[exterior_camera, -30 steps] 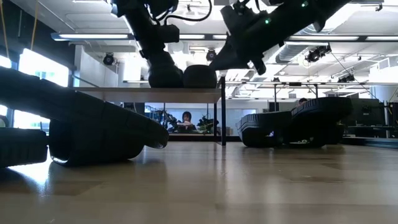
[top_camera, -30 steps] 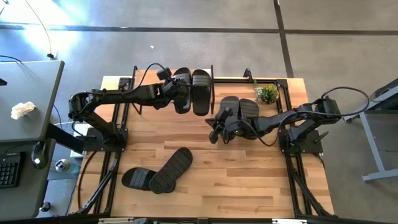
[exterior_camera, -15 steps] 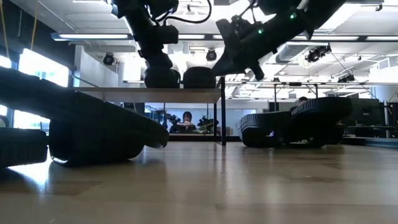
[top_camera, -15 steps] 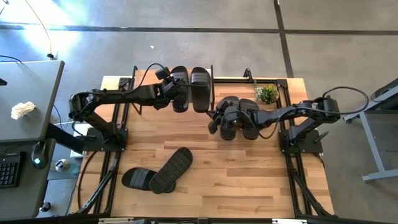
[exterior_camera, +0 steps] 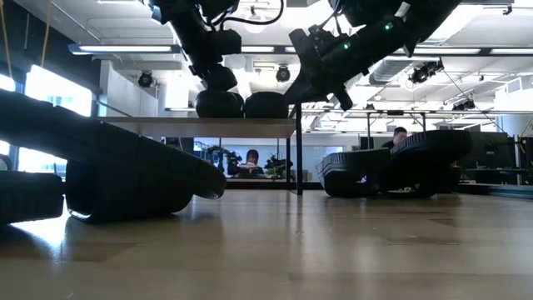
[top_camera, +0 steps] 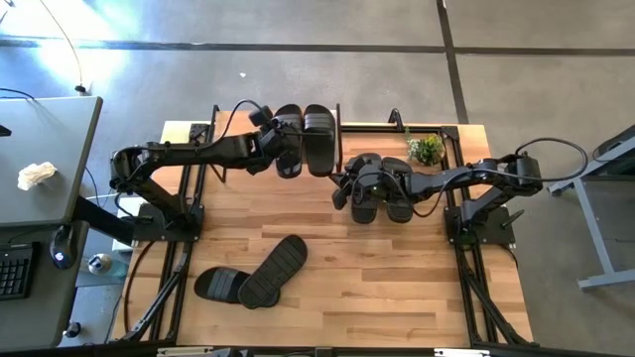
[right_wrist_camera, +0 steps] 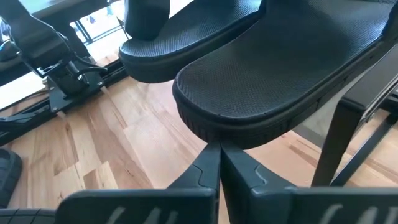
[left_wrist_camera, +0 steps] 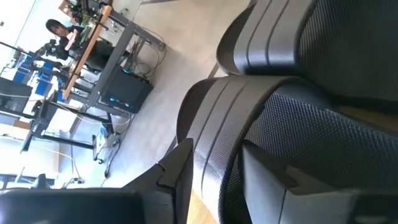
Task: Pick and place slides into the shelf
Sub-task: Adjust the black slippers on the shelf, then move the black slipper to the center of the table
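Observation:
Two black slides lie side by side, soles down, on the shelf's top board (exterior_camera: 166,125) at the table's far edge. My left gripper (top_camera: 282,149) is opening on the left slide (top_camera: 288,134). The second slide (top_camera: 319,137) lies just right of it. My right gripper (top_camera: 337,188), fingers shut, hangs at this slide's near end, above the table. Another pair of slides (top_camera: 382,186) rests on the table under my right arm. The last two slides (top_camera: 253,278) lie crossed near the table's near left corner. My left gripper is letting go of the left slide's wide strap (left_wrist_camera: 208,134), with one finger (left_wrist_camera: 177,168) outside the strap and the other under it on the footbed. The fingers come from the table's left. The slide's sole rests on the shelf top (exterior_camera: 218,104). My right gripper's shut fingertips (right_wrist_camera: 217,152) stand at the rounded near end of the second slide (right_wrist_camera: 214,134), coming from the near right. I cannot tell whether they touch it.
A small potted plant (top_camera: 425,149) stands near the far right corner. The shelf's thin black leg (exterior_camera: 298,158) stands just left of the pair on the table. Bare wood lies in the table's middle and near right. A person sits in the room behind.
My left gripper has begun to let go of its slide on the shelf top. The second slide has slid a little toward the far edge. My right gripper, staying shut, has moved toward the far edge and the shelf.

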{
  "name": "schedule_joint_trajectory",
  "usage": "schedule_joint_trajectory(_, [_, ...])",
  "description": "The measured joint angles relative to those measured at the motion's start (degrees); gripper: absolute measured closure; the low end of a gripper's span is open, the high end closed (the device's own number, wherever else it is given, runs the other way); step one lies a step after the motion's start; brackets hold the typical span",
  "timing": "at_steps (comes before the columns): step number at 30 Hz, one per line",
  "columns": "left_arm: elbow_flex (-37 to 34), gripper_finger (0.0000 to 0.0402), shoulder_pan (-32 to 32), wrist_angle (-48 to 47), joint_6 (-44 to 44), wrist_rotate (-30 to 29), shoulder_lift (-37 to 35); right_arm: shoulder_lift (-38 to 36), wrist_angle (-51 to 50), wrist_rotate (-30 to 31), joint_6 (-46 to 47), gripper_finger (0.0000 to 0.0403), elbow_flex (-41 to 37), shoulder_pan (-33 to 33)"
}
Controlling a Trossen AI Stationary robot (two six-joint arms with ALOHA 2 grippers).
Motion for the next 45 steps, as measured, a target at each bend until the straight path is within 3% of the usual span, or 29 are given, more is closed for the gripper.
schedule_joint_trajectory(15, [0.0,0.0263,0.0,-0.96,-0.01,-0.32,0.0,0.0,-0.17,-2.71,-0.44,0.0395,0.0,0.0])
schedule_joint_trajectory(26, [0.0,0.0202,0.0,-0.98,-0.02,-0.74,0.0,0.0,-0.18,-3.42,1.6,0.035,0.0,0.02])
schedule_joint_trajectory(35, [0.01,0.0165,-1.14,-1.49,-0.25,-0.68,-3.5,0.0,-0.17,-5.41,2.09,0.0347,0.0,0.95])
schedule_joint_trajectory(39, [0.01,0.016,-2.52,-3.75,-2.84,-0.5,-5.67,-0.02,-0.15,-9.43,1.01,0.0347,0.0,1.84])
schedule_joint_trajectory(45, [0.0,0.017,-8.49,-9.16,-9.83,2.35,-10.73,-0.56,0.06,-24.2,2.74,0.0347,0.0,3.09])
